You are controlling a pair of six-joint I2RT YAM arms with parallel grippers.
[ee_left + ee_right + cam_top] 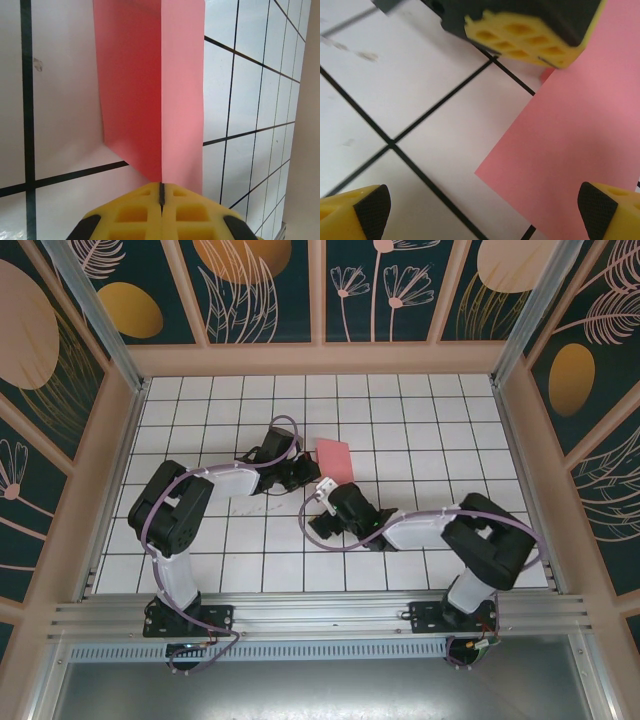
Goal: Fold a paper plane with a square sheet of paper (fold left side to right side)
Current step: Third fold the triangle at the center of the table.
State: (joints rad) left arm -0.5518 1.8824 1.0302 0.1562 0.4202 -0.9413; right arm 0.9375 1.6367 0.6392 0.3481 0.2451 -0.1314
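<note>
I find the square sheet of paper creased, lying mid-desk, with free tiles behind it and to its right. My left fingers pinch its near edge, that arm elbow-bent. My right fingers are spread wide, low beside its edge.

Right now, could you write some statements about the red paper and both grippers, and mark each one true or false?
1. The left gripper is shut on an edge of the square sheet of paper. True.
2. The right gripper grips the paper too. False: its jaws stand wide open and hold nothing.
3. The paper lies on a table with white tiles and black lines. True.
4. The paper is crumpled into a ball. False: it is smooth, with a straight crease.
</note>
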